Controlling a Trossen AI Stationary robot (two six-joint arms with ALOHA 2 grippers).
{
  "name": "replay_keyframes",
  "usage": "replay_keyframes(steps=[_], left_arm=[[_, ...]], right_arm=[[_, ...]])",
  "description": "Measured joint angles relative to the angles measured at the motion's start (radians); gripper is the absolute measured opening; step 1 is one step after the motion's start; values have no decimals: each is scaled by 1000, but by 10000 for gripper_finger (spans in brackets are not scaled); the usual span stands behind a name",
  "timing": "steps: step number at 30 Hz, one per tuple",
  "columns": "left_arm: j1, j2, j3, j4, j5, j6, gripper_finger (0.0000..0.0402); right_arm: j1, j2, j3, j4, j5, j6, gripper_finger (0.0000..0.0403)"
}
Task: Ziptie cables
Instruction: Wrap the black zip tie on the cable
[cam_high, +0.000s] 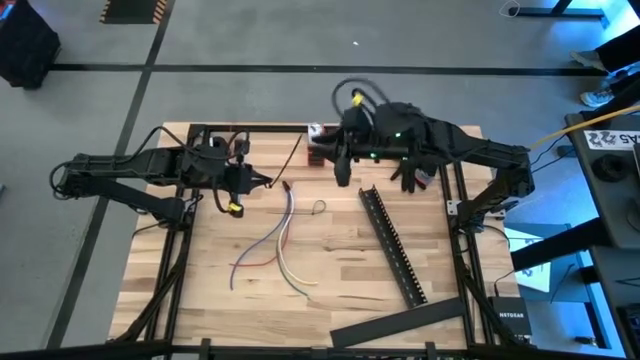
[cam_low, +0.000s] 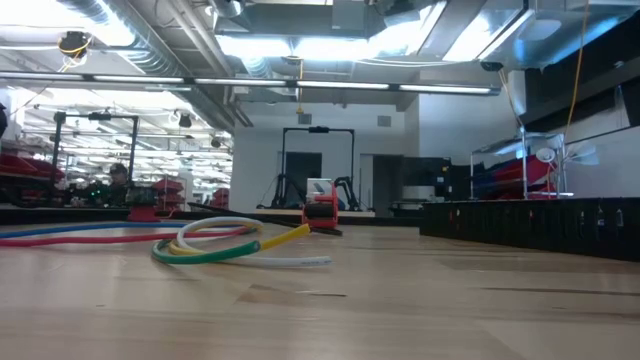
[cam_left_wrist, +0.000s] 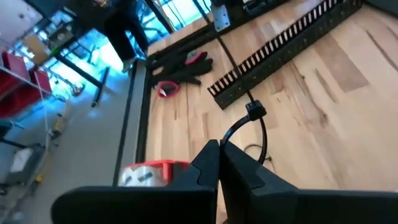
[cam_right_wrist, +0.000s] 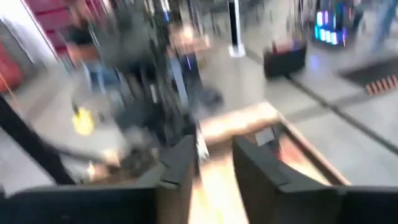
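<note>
Cables strewn lengthwise down worktop, nearer left hand, pinched on looped ziptie; right hand parted, empty

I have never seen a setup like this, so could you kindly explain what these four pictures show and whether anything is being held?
It is a robot with two dark jointed arms at a pale wooden table. One picture looks straight down, one looks level across the tabletop, and the other two come from cameras on each wrist.

On the wood lie the cables, a loose bunch of thin coloured wires, and a long black slotted bar. The level view shows the wires close up.

The left gripper is shut on a thin black zip tie bent into a loop, seen best from its own wrist. The right gripper hangs above the table's far edge, its fingers apart with nothing between them; that picture is blurred.
</note>
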Motion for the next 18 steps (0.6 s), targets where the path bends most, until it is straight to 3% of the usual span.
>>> replay_keyframes(steps=[5, 10, 14, 18], left_arm=[[-5, 0, -26, -51, -1, -151, 0], [-50, 2, -96, -97, 0, -365, 0], [-77, 2, -185, -97, -3, -568, 0], [-96, 3, -257, -108, -9, -738, 0]], right_arm=[[1, -21, 0, -360, 66, -13, 168], [21, 29, -3, -602, 142, -68, 176], [28, 56, -95, -474, 107, -179, 172], [26, 74, -292, -145, 69, -229, 170]])
